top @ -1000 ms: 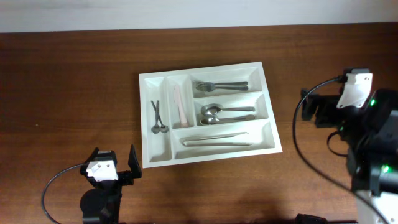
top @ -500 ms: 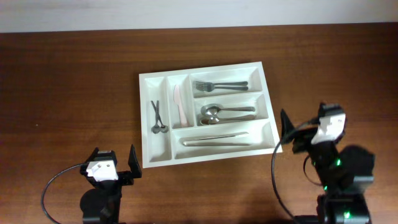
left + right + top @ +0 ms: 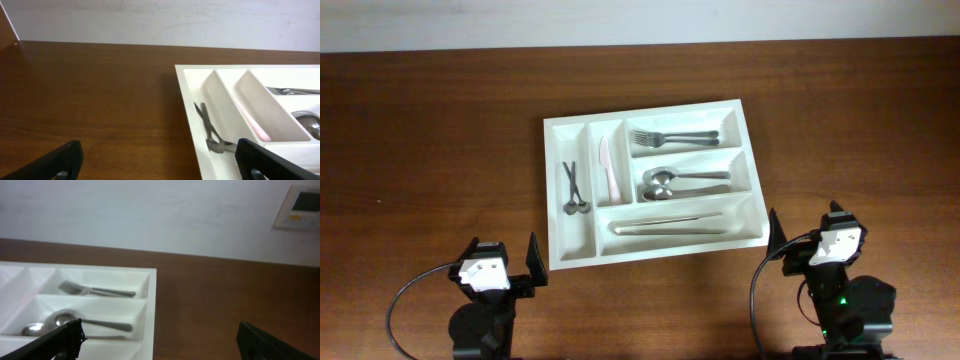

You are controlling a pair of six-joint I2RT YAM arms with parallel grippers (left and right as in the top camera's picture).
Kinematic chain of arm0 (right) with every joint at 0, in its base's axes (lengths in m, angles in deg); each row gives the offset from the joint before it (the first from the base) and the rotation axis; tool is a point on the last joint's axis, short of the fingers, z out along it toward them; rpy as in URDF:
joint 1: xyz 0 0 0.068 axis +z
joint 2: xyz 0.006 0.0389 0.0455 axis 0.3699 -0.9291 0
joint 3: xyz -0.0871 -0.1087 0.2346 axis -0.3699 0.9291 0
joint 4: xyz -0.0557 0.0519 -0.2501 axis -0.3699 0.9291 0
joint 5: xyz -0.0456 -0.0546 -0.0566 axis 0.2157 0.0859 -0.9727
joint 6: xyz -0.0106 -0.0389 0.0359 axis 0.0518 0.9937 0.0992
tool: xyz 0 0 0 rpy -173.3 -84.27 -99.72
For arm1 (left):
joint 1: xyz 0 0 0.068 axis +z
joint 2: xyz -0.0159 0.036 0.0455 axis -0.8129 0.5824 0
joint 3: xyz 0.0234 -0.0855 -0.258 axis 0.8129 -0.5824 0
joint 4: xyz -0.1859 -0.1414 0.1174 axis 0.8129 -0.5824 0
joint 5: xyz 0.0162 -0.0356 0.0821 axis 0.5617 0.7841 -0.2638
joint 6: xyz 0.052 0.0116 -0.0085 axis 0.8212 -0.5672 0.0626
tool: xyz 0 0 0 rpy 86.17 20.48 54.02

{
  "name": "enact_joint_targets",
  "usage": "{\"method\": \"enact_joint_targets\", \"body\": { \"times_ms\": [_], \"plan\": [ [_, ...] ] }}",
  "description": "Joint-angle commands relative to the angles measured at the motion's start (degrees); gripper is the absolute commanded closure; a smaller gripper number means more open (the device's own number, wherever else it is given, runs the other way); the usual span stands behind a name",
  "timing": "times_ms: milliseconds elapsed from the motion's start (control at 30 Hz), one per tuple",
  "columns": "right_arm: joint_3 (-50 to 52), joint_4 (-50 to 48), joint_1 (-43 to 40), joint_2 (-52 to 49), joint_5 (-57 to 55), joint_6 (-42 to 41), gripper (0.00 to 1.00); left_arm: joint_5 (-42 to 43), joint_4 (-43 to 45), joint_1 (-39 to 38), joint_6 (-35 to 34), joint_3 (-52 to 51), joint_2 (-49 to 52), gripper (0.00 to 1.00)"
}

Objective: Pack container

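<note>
The container (image 3: 575, 240), a white five-compartment tray, lies in the middle of the brown table. It holds two small spoons, a pink knife (image 3: 609, 167), forks (image 3: 672, 137), spoons (image 3: 682, 181) and long tongs (image 3: 667, 225). My left gripper (image 3: 502, 250) stands open near the tray's front left corner, holding nothing. My right gripper (image 3: 807, 228) is open and empty off the front right corner. The left wrist view shows the container's rim (image 3: 192, 110) and the two small spoons ahead of the left gripper (image 3: 161, 162). The right gripper (image 3: 165, 342) faces the tray's right wall (image 3: 151, 310), forks (image 3: 95, 290) and spoons (image 3: 85, 322).
Bare wooden table (image 3: 440, 150) surrounds the tray on all sides. A pale wall runs along the table's far edge, with a small control panel (image 3: 300, 207) mounted on it at the upper right of the right wrist view.
The right arm has swung in from the table's right edge and come down to the tray's front right corner, jaws still open. The left arm has not moved.
</note>
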Motion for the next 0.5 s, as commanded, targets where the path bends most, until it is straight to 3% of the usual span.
{"method": "enact_joint_targets", "body": {
  "times_ms": [0, 467],
  "plan": [
    [2.91, -0.07, 0.55, 2.54, -1.11, 0.39, 0.01, 0.63, -0.63, -0.26, 0.74, 0.02, -0.55, 0.01],
    [9.79, 4.07, 0.55, 8.41, -1.53, 0.39, 0.01, 0.63, -0.63, -0.28, 0.74, 0.02, -0.55, 0.01]
  ]
}}
